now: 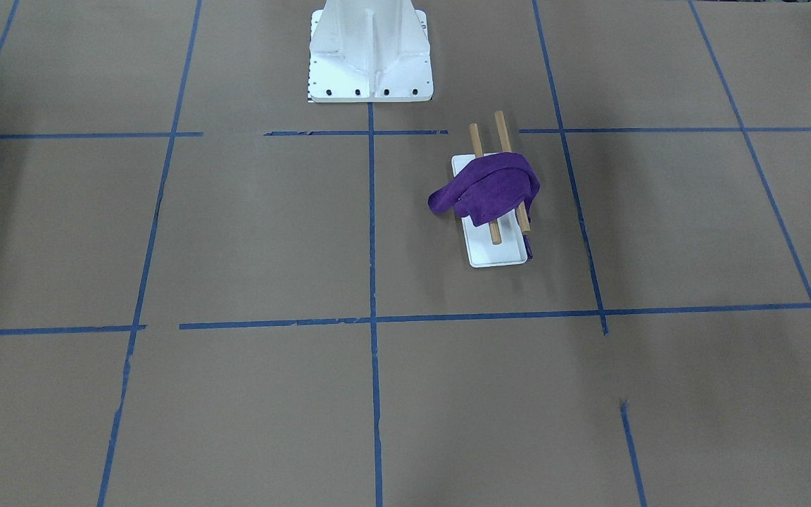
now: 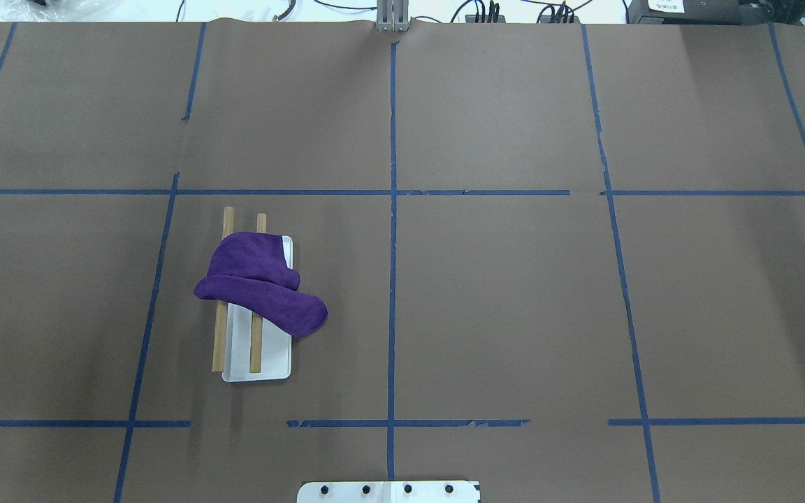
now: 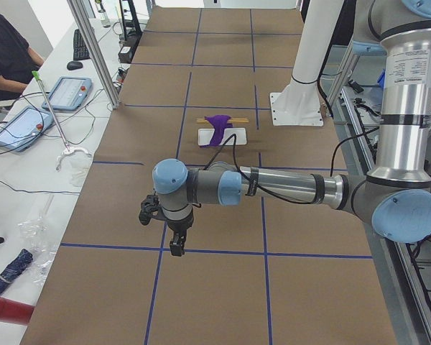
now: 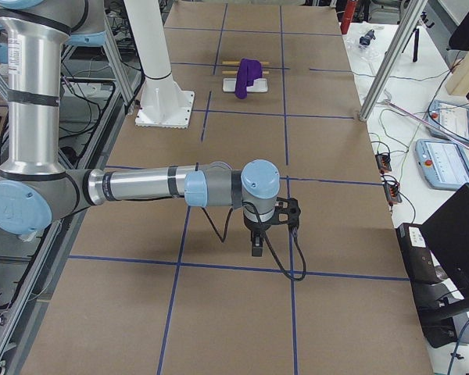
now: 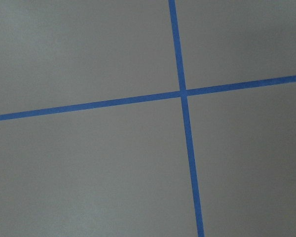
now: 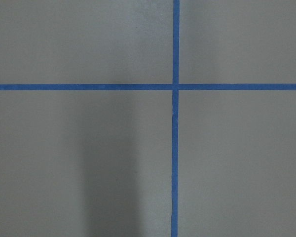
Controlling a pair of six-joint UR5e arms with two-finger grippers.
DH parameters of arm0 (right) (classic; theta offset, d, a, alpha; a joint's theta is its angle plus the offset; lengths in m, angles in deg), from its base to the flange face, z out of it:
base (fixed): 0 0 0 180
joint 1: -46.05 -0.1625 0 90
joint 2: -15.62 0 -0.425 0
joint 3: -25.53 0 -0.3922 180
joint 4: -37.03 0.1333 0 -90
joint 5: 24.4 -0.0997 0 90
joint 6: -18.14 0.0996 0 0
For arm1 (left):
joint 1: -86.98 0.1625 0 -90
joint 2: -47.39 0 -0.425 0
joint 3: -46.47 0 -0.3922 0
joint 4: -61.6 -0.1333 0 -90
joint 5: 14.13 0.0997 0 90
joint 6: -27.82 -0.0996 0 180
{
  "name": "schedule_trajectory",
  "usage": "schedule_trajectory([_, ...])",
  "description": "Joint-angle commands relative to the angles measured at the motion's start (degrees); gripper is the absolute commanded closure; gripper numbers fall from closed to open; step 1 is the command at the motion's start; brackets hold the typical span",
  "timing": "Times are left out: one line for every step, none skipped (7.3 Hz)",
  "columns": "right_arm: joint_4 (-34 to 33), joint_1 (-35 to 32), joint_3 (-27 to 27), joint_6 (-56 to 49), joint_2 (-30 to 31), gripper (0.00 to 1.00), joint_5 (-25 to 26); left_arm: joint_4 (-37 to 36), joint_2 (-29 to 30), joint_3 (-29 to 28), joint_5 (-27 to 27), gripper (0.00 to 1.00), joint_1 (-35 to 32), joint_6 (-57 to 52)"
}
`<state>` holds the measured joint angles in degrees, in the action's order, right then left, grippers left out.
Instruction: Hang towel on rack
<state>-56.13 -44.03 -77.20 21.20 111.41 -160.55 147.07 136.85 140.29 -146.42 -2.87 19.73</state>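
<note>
In the front view the towel (image 1: 490, 190) lay bunched across the top of the rack (image 1: 477, 139), with one lobe hanging off the side above the table (image 1: 236, 246). It looked soft, light and limp, and that loose lobe seemed the easiest place to pinch. From overhead, the white tray (image 2: 273, 360) at the rack's foot held nothing else. In the side views the left hand (image 3: 176, 244) and the right hand (image 4: 256, 244) hung over the table, well apart from the towel. I could not tell whether either was wide or narrow.
</note>
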Motion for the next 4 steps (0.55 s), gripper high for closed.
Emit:
schedule_trajectory([-0.01,-0.79,-0.02,-0.07,0.44,0.0,-0.17,0.22,0.27,-1.44,-1.92,0.0,-0.94,-1.84])
schedule_trajectory([-0.01,-0.8,-0.02,-0.07,0.45,0.0,-0.17,0.22,0.36,-1.44,-1.92,0.0,-0.94,-1.85])
schedule_trajectory([-0.01,-0.97,-0.02,0.02,0.45,0.0,-0.17,0.31,0.45,-1.44,-1.92,0.0,-0.94,-1.85])
schedule_trajectory([-0.01,-1.06,-0.02,0.02,0.62,0.0,-0.09,0.31,0.45,-1.27,-1.92,0.0,-0.94,-1.85])
